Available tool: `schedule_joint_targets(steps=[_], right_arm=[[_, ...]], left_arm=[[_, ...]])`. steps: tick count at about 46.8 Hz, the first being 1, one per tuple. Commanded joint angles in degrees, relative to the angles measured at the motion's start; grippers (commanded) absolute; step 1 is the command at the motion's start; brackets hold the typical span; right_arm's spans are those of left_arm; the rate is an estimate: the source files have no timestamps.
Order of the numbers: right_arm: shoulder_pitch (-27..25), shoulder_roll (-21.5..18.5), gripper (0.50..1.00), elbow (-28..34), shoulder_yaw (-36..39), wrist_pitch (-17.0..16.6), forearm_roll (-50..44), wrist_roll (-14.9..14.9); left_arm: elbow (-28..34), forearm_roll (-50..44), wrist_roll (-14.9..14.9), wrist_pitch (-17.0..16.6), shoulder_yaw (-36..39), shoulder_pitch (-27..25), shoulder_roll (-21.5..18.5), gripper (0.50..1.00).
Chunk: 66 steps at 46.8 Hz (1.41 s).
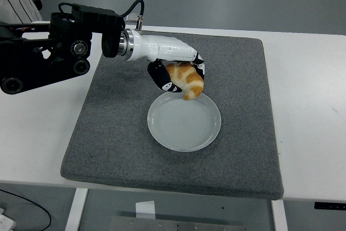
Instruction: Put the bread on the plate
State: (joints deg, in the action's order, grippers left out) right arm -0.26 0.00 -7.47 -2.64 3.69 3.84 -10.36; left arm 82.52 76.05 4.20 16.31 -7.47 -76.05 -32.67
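The left arm (48, 52) entered from the left edge of the head view, black in its upper sections and white along the forearm, and extended over the grey mat (124, 133). The left hand (175, 71) was closed around the croissant (186, 79), with dark fingers (162, 78) curled beneath and beside the bread and the white back of the hand above it. The croissant, golden-brown with paler bands, pointed one tip downward. That tip was positioned at the far rim of the plate (184, 128); whether it touched the rim or was held just above it could not be determined from this angle.

The plate, round and pale grey-green, lay flat near the centre of the mat with nothing resting in its well. The mat covered most of the white table (308, 106), leaving bare tabletop on both sides. The right portion of the mat and table carried no other objects.
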Motion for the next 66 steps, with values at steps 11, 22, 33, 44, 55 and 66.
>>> schedule_joint_targets(steps=[11,22,33,44,55,66], right_arm=[[0.0,0.0,0.932,0.0,0.0,0.0,0.0,0.0],[0.0,0.0,0.932,0.0,0.0,0.0,0.0,0.0],[0.0,0.0,0.932,0.0,0.0,0.0,-0.1,0.0],[0.0,0.0,0.932,0.0,0.0,0.0,0.0,0.0],[0.0,0.0,0.932,0.0,0.0,0.0,0.0,0.0],[0.0,0.0,0.932,0.0,0.0,0.0,0.0,0.0]], left_arm=[[-0.5,3.5,0.0,-0.8,0.0,4.6,1.8,0.5],[-1.3,6.3,-0.1,-2.9,0.1,7.8,3.0,0.5],[-3.6,8.1,-0.2,-5.0,0.1,10.4,4.7,0.5],[-4.9,8.7,-0.3,-5.0,0.1,12.1,6.1,0.5],[-6.2,8.7,-0.4,-5.1,0.1,13.9,7.2,0.5],[-6.5,8.7,-0.4,-5.4,0.0,14.0,7.3,0.5]])
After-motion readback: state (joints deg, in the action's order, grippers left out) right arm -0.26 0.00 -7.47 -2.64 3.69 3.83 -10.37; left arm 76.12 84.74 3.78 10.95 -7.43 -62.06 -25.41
